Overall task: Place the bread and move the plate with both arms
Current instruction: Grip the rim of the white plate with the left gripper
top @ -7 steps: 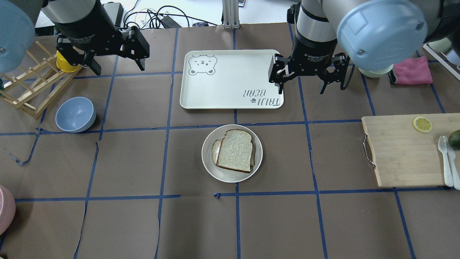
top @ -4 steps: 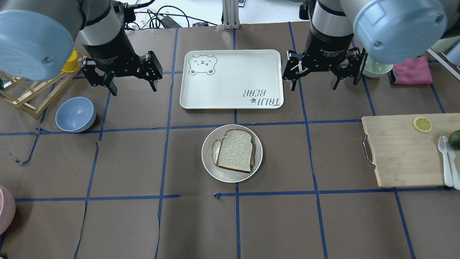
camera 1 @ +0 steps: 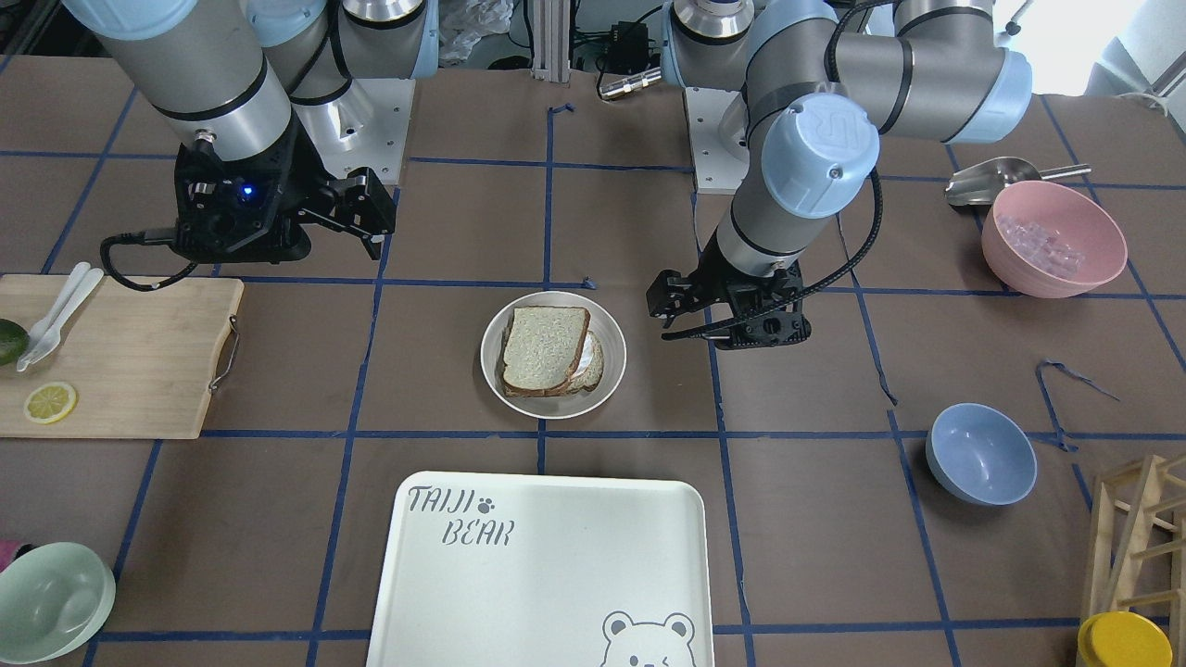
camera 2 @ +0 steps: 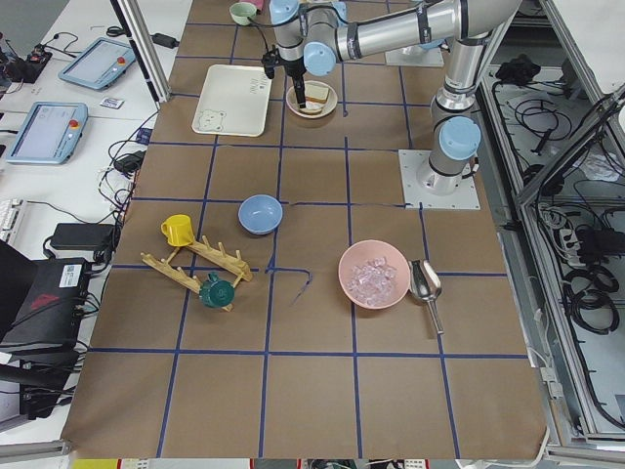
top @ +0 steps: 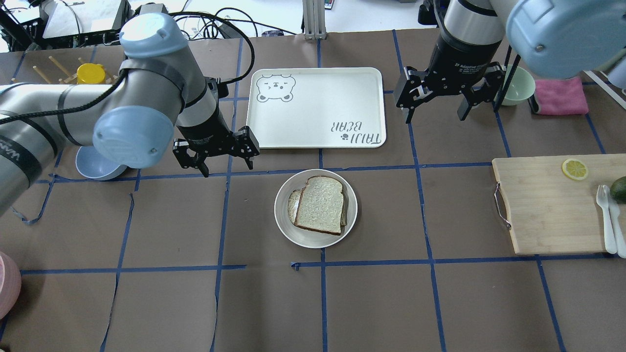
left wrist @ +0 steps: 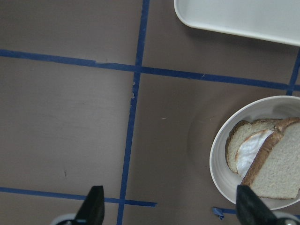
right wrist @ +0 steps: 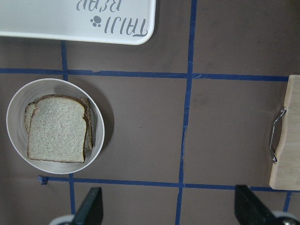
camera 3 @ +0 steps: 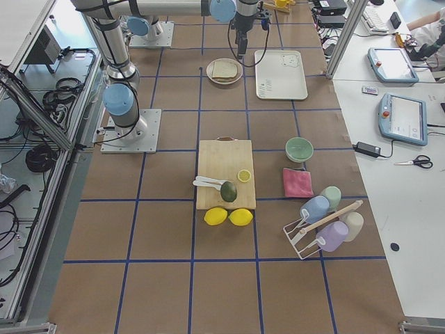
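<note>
The bread lies on top of a second slice with a white egg, both on the round cream plate at the table's middle. My left gripper is open and empty, hanging above the table just beyond and left of the plate. In the left wrist view its fingertips straddle bare table, with the plate at the right edge. My right gripper is open and empty, right of the tray and well beyond the plate. The right wrist view shows plate and bread at the left.
The TAIJI BEAR tray lies just beyond the plate. A blue bowl sits under my left arm. A cutting board with lemon slice and cutlery is at the right. A green bowl and pink cloth are to the right of my right gripper.
My left gripper has swung from the far left corner rightward and nearer, to beside the plate. My right gripper has drifted right, away from the tray. Both stay open.
</note>
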Robot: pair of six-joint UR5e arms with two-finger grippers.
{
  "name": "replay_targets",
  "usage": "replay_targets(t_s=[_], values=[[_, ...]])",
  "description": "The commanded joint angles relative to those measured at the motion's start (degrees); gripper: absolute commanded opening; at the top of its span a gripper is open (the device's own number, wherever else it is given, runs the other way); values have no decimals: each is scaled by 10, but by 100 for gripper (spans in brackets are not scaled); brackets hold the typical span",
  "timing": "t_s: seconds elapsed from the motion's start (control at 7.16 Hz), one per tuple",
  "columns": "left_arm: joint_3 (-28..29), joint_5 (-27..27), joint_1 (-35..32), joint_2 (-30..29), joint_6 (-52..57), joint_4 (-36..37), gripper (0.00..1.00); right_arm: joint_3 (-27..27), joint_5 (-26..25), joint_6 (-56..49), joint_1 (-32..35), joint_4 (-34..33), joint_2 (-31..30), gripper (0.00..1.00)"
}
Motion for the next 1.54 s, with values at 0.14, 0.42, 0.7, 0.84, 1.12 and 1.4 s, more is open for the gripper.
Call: replay_targets(t_s=[0.14, 0.42, 0.7, 0.84, 1.12, 1.4], values=[[-127, -45, -7, -36, -32, 205, 100, 3, -73, 4, -2, 1, -9, 100], [-140, -69, -46, -62, -51, 230, 95, 3, -74, 25, -5, 4, -14, 100], [-142, -66, -50, -75, -43, 235, 78, 3, -74, 24, -5, 4, -23, 100], [-142, -66, -51, -75, -42, 235, 69, 3, -74, 22, -5, 3, -23, 100], [-142, -67, -51, -81, -41, 235, 35, -1, -74, 18, -5, -1, -23, 100], [-139, -68, -50, -80, -38, 235, 0, -1, -73, 22, -5, -17, -23, 100]])
